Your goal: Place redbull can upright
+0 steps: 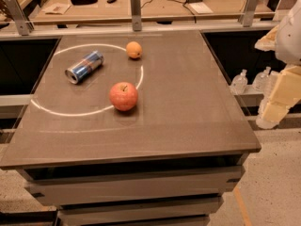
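Dim warm light, soft shadows; pincer [278, 101] pale at right edge.

Table [188, 102]: dark grey top, smooth with a faint sheen; a thin white ring [61, 112] was marked on it. Redbull can [84, 66]: metal, glossy blue and silver panels, bright silver end. Apple [123, 96]: smooth red skin, slight shine. Orange [134, 50] looked duller. 3 posts [136, 11] behind looked like brushed metal. Tool [278, 98], at right edge beside the table: cream, matt, plastic-looking.

At the frame's right edge, the robot's arm [289, 41] shows a rounded white shell; below it, the gripper [281, 98] appears as blocky, cream-coloured segments with angled faces.
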Available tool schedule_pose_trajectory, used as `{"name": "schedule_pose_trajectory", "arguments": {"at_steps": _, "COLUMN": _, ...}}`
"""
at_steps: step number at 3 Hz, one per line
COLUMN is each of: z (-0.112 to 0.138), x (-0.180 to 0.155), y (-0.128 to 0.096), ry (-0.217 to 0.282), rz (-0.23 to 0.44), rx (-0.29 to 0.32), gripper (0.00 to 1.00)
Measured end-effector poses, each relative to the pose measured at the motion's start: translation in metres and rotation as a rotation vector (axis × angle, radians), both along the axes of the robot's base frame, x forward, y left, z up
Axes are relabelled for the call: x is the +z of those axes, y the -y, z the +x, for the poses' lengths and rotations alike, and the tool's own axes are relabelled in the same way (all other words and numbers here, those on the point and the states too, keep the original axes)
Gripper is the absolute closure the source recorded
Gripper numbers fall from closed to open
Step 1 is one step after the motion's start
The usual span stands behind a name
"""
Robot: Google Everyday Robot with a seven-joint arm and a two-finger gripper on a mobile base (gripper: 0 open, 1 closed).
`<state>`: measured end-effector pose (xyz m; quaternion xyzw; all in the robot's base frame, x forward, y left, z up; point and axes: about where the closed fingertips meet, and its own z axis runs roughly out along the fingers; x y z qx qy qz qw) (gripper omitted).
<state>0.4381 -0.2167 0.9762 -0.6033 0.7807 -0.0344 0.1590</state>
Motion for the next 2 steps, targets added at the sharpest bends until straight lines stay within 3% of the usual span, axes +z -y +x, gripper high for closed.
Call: {"name": "schedule_pose_trajectory", "arguments": {"at_steps": 2, "z": 0.0011, "x": 0.0055, "y": -0.0048, "ry": 0.027, "rz": 0.003, "rx": 0.035, "gripper": 0.0}}
